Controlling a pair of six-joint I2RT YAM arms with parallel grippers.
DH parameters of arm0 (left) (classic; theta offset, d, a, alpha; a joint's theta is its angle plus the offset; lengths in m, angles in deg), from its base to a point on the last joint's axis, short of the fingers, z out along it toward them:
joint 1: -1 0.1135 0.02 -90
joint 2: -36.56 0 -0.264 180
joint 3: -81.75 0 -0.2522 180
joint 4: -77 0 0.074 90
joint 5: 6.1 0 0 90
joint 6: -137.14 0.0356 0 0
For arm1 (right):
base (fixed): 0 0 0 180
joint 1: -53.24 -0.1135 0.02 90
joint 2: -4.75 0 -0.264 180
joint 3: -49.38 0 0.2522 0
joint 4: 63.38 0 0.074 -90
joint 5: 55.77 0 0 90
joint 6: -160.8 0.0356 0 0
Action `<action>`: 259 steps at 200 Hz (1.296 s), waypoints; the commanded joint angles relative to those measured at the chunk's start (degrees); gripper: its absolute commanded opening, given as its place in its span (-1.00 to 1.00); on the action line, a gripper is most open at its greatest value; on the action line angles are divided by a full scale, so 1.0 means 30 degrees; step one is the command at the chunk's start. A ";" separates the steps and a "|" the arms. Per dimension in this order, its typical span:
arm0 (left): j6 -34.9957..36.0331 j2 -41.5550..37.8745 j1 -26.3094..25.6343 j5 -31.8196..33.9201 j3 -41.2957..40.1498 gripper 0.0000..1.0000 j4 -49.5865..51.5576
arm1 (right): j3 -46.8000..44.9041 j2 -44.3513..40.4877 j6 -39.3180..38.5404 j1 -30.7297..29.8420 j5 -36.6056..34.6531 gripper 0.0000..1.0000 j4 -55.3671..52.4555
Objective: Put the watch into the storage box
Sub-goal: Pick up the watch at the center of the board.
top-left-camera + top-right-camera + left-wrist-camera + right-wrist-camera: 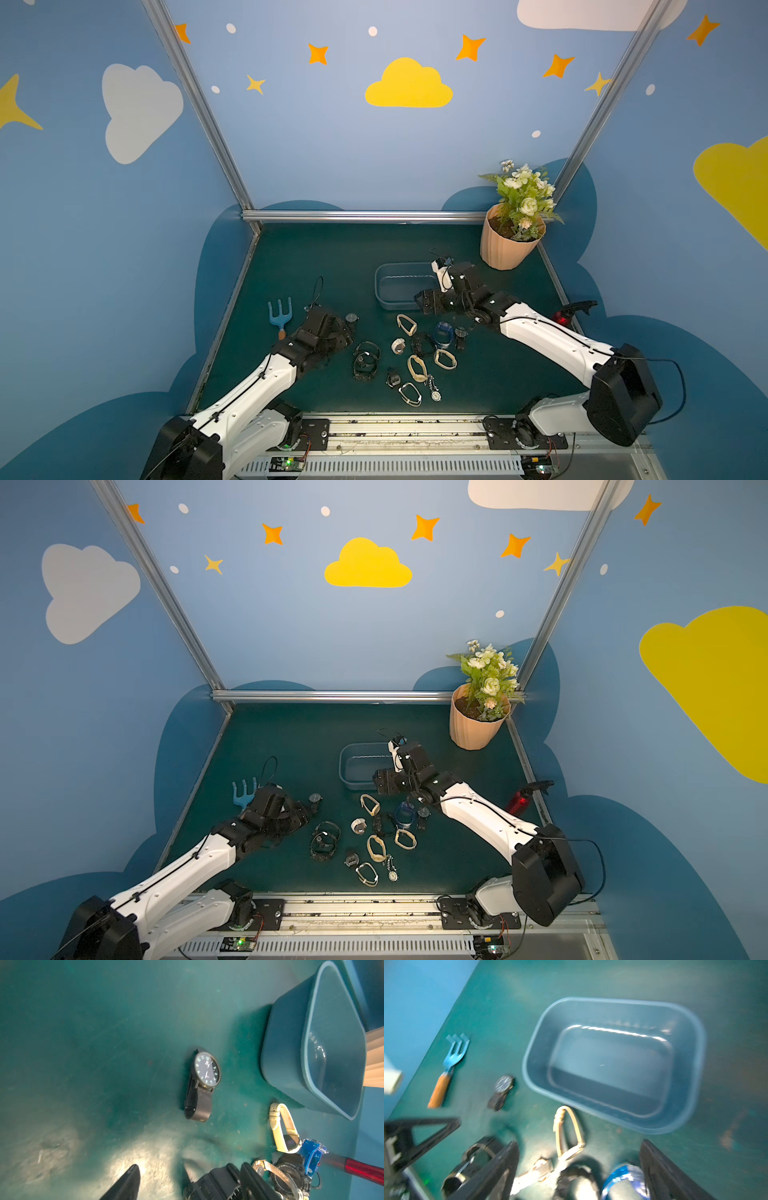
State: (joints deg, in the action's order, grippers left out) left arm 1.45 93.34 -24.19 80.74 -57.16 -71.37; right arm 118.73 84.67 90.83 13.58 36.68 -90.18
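The storage box [380,286] [343,766] [291,1043] [529,1068] is a shallow blue-grey tub, and it is empty. Several watches [419,353] lie in front of it. One black round-dial watch [352,319] [316,799] [205,1072] [502,1088] lies apart on its left. My left gripper [347,334] [190,1169] stands low beside that watch with its jaws apart. A ribbed black watch strap [216,1184] lies between the jaws, against one finger. My right gripper [428,301] [579,1169] hangs wide open over the pile at the box's near rim.
A peach flower pot [505,249] stands at the back right. A blue garden fork [280,316] lies left of my left arm, and a red spray bottle [561,318] sits at the right edge. Metal rails border the green mat.
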 commanded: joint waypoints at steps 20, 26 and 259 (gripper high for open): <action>0.0927 0.1250 -0.0070 0.0832 0.0597 0.40 -0.1087 | -0.0670 -0.0180 -0.0359 -0.1158 0.1914 0.83 0.2062; 0.1067 0.1612 -0.0071 0.0887 0.0687 0.37 -0.1162 | -0.0887 -0.0256 -0.0282 -0.1286 0.2068 0.83 0.2424; 0.1637 1.0156 -0.0242 0.2247 0.4834 -0.03 -0.0342 | -0.2562 -0.1860 0.0222 -0.2835 0.1057 0.83 0.3665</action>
State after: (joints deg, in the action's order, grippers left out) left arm 6.23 122.78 -24.61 86.25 -43.36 -73.60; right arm 111.93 80.13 91.55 5.39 40.62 -80.67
